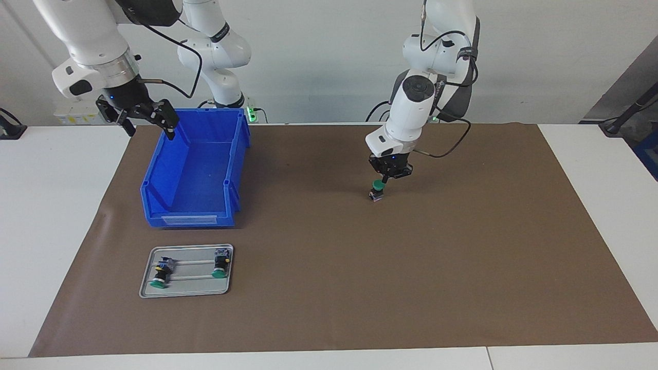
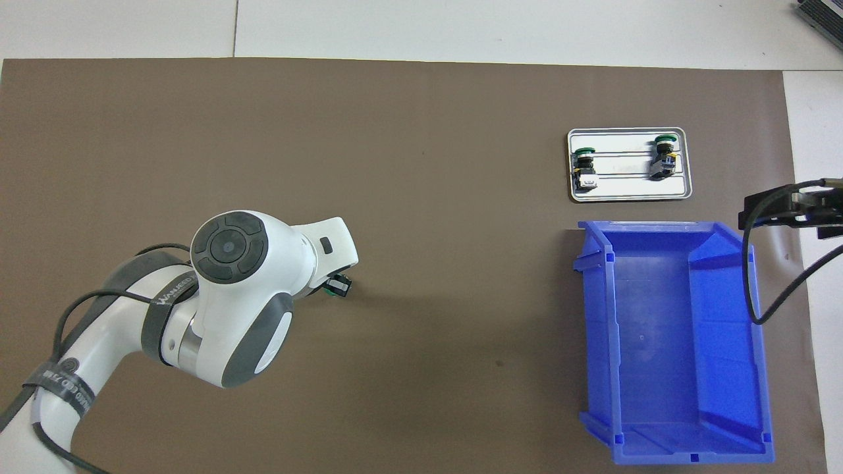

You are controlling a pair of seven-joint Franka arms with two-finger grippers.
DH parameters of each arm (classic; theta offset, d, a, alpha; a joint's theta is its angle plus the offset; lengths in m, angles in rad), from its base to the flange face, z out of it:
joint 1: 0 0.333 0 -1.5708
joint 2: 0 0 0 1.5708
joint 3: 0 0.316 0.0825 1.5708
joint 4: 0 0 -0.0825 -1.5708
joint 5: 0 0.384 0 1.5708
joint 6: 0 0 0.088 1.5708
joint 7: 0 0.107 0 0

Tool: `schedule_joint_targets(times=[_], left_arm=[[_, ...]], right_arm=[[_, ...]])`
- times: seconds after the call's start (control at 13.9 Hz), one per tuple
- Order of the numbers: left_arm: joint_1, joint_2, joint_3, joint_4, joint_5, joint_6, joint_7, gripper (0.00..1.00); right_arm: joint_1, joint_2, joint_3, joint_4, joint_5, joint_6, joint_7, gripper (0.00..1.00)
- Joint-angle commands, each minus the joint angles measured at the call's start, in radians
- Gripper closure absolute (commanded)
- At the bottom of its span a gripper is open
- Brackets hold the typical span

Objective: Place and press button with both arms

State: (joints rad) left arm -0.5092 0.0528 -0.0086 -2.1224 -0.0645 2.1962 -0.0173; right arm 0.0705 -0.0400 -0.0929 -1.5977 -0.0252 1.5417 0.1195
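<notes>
One button (image 1: 376, 195) stands upright on the brown mat (image 1: 462, 246), green cap up, near the table's middle. My left gripper (image 1: 384, 180) points straight down onto it, fingers shut, with the tips a little above the green cap. In the overhead view the left gripper (image 2: 339, 286) covers nearly all of the button. My right gripper (image 1: 146, 117) waits open and empty in the air over the rim of the blue bin (image 1: 187, 218) at the right arm's end. It also shows at the edge of the overhead view (image 2: 787, 212).
The blue bin (image 2: 596, 329) is empty. A small metal tray (image 1: 190, 286), farther from the robots than the bin, holds two more green-capped buttons (image 1: 159, 276) (image 1: 220, 267) lying on their sides. The tray (image 2: 625, 189) also shows in the overhead view.
</notes>
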Motion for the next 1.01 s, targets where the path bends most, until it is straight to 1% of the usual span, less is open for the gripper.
schedule_joint_targets(times=[0.0,0.14,0.65,0.79,0.94], left_arm=[[-0.025,0.036,0.013,-0.001,0.022,0.057,-0.024,1.00],[-0.043,0.056,0.013,-0.005,0.022,0.065,-0.027,1.00],[-0.043,0.055,0.015,-0.051,0.022,0.080,-0.023,1.00],[-0.037,0.055,0.015,-0.038,0.022,0.060,-0.021,1.00],[-0.032,0.052,0.016,0.005,0.022,0.021,-0.024,1.00]], right_arm=[[-0.008,-0.009,-0.001,-0.016,-0.010,0.015,-0.034,0.00],[-0.008,-0.009,-0.001,-0.016,-0.010,0.015,-0.034,0.00],[-0.008,-0.011,-0.001,-0.016,-0.010,0.015,-0.034,0.00],[-0.008,-0.009,-0.001,-0.016,-0.010,0.015,-0.034,0.00],[-0.008,-0.011,-0.001,-0.016,-0.010,0.015,-0.034,0.00]])
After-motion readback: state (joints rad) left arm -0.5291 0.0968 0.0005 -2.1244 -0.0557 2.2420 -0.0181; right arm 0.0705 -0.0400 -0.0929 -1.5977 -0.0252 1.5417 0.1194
